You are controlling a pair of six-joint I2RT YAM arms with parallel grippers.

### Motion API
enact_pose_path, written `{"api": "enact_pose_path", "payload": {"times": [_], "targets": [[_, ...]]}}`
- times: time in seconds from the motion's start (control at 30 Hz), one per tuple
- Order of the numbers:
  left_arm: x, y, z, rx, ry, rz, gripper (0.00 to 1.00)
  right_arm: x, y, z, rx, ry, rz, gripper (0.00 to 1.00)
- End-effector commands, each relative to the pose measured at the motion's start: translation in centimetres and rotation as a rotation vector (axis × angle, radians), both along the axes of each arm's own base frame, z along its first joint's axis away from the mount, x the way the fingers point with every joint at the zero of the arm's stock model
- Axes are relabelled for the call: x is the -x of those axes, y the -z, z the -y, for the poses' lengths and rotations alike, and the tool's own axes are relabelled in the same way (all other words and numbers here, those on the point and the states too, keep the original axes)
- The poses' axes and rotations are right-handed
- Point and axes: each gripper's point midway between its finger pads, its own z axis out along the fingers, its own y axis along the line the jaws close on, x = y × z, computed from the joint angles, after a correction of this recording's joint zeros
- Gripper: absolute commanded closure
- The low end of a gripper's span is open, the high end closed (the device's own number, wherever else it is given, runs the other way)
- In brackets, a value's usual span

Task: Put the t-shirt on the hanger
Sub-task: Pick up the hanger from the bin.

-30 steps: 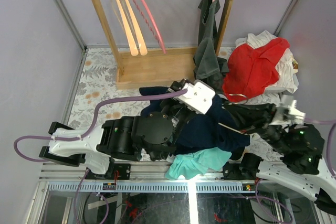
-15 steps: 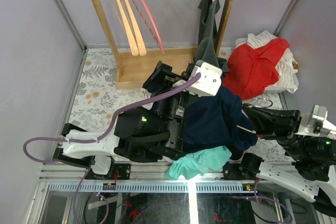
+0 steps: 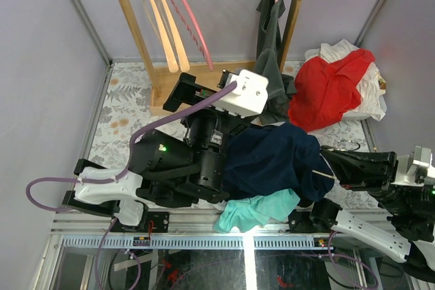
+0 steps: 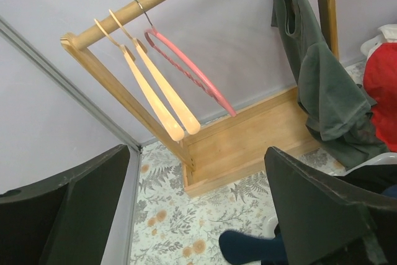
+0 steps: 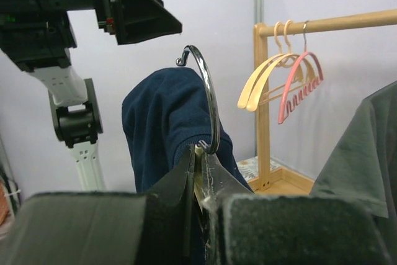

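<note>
The navy t-shirt (image 3: pixel 272 157) is hanging in the air above the table. In the right wrist view the t-shirt (image 5: pixel 161 128) hangs over the hanger. My right gripper (image 5: pixel 200 175) is shut on the cream hanger (image 5: pixel 200 181) at its neck, just below the metal hook (image 5: pixel 208 97). From above, the right gripper (image 3: pixel 325 170) sits at the shirt's right edge, where a cream sliver of the hanger (image 3: pixel 326 176) pokes out. My left gripper (image 3: pixel 179 95) is raised near the rack base. The left gripper (image 4: pixel 198 215) is open and holds nothing; a navy fold of the t-shirt (image 4: pixel 248 246) lies below it.
A wooden rack (image 3: pixel 197 86) stands at the back with two light-wood hangers (image 3: pixel 163 32), a pink hanger (image 3: pixel 190 25) and a grey-green top (image 3: pixel 272 52). A red garment (image 3: pixel 326 89) lies on white cloth at right. A teal garment (image 3: pixel 255 210) lies at the near edge.
My left gripper has opened, let go of the t-shirt and swung up and left toward the rack. The right gripper has drawn back to the right with the hanger.
</note>
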Motion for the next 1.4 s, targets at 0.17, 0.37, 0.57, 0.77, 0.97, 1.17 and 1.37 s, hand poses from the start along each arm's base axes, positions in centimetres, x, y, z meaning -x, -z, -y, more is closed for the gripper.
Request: {"api": "enact_pose_path", "payload": {"times": [0.17, 0.37, 0.57, 0.77, 0.97, 1.17, 1.37], "targets": [[27.4, 3.1, 3.6, 0.155, 1.126, -0.135, 0.0, 1.8, -0.8, -1.5, 0.075, -0.126, -0.009, 1.0], [25.7, 6.8, 5.9, 0.121, 1.244, -0.249, 0.0, 0.7, 1.4, -2.2, 0.133, -0.096, -0.067, 1.0], [24.5, 7.5, 3.4, 0.215, 1.406, -0.329, 0.0, -1.7, 2.9, -4.8, 0.213, -0.037, -0.076, 1.0], [19.4, 10.8, 5.6, 0.16, 1.284, -0.356, 0.01, -4.1, 3.3, -7.3, 0.283, 0.025, -0.05, 1.0], [12.4, 12.5, 6.0, 0.15, 1.173, -0.37, 0.01, -6.1, 3.5, -10.1, 0.332, 0.064, -0.037, 1.0], [7.2, 13.2, 5.1, 0.129, 1.056, -0.365, 0.01, -7.2, 2.4, -13.2, 0.34, 0.04, 0.003, 1.0], [3.8, 11.4, 3.0, 0.177, 0.927, -0.303, 0.02, -9.4, 1.4, -14.1, 0.296, -0.021, -0.004, 1.0]]}}
